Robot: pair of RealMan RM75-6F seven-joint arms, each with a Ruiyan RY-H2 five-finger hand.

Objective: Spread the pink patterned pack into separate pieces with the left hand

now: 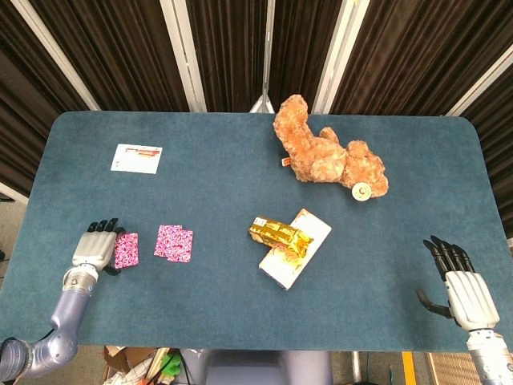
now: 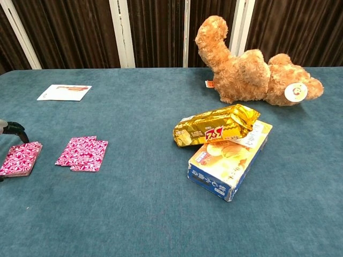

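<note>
Left hand on one pink piece at the surface's near-left edge

The right hand (image 1: 467, 290) lay open and empty, fingers apart, at the near right. The left hand (image 1: 94, 248) rested open at a pink piece (image 2: 20, 158) lying flat on the surface (image 1: 240, 184). Two more pieces (image 2: 82, 153) overlapped just beside it, apart. A white card (image 1: 136, 157) lay farther back.

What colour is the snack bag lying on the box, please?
Shiny gold, on the snack bag, clearest in the chest view.

Left hand (image 1: 96, 247) low, fingers (image 1: 103, 228) extended; right hand (image 1: 463, 290) empty, fingers spread
</note>
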